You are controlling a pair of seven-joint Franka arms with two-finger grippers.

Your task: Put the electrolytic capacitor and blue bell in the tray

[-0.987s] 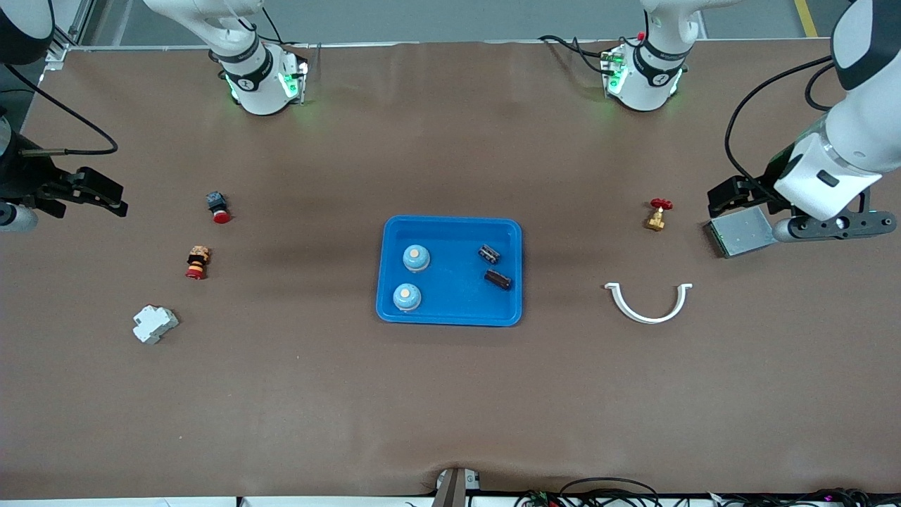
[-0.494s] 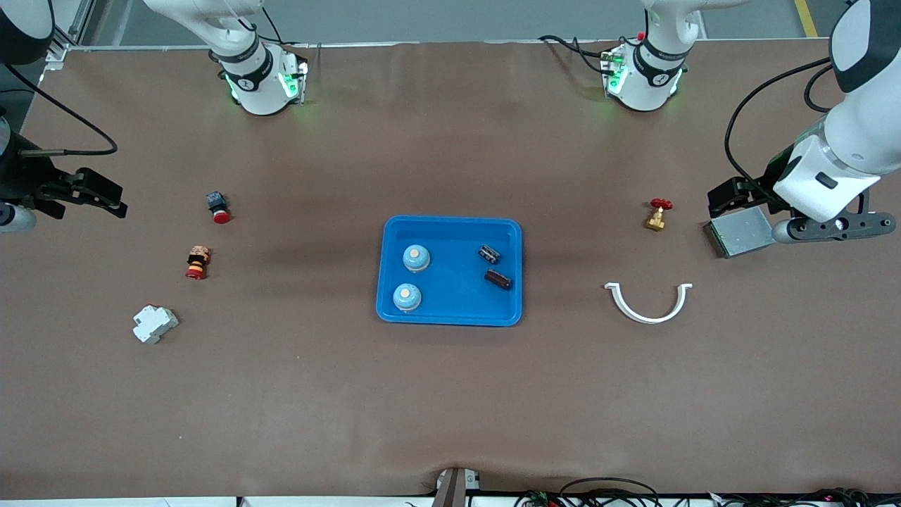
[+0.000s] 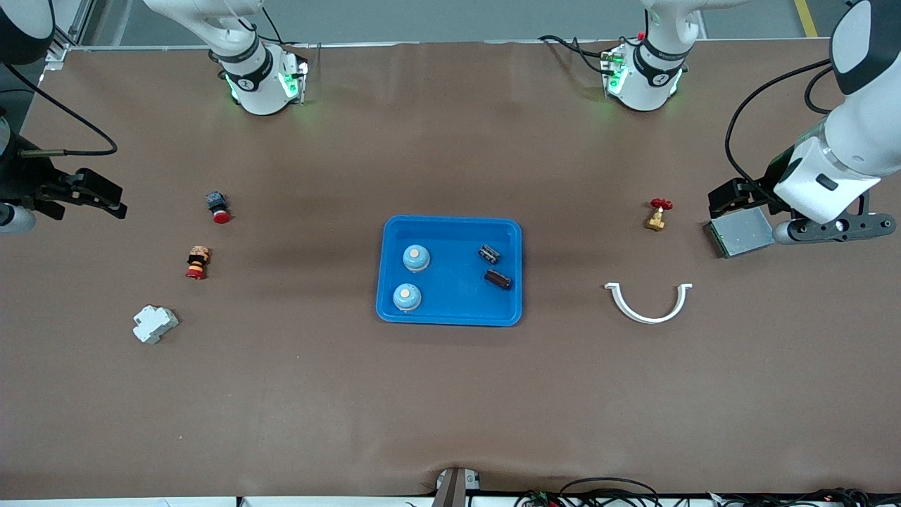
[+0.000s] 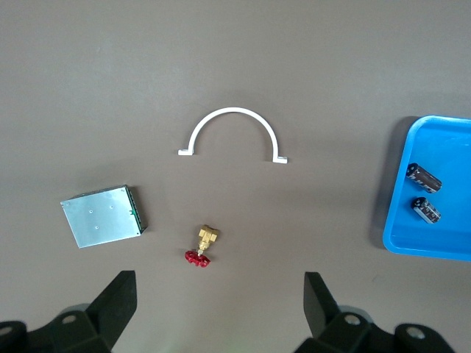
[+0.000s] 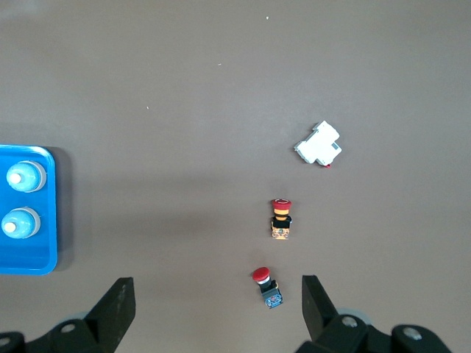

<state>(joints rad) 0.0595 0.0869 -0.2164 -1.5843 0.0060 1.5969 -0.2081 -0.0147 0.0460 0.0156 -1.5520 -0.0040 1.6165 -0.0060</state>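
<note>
The tray (image 3: 450, 229) looks like glossy blue plastic, the box (image 3: 739, 232) like matt grey metal, the half-ring (image 3: 647, 315) like smooth white plastic, and the surface (image 3: 450, 408) is matt brown.

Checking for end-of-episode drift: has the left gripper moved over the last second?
No. In the front view the left gripper hangs open at the same spot over the grey metal box, with the same offset from the brass valve.

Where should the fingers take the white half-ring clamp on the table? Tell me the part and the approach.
Grip the white half-ring clamp at the middle of its arch, coming straight down, one of the fingers inside the curve and one outside. It lies flat and the band is thin, so this probably suits it best.
</note>
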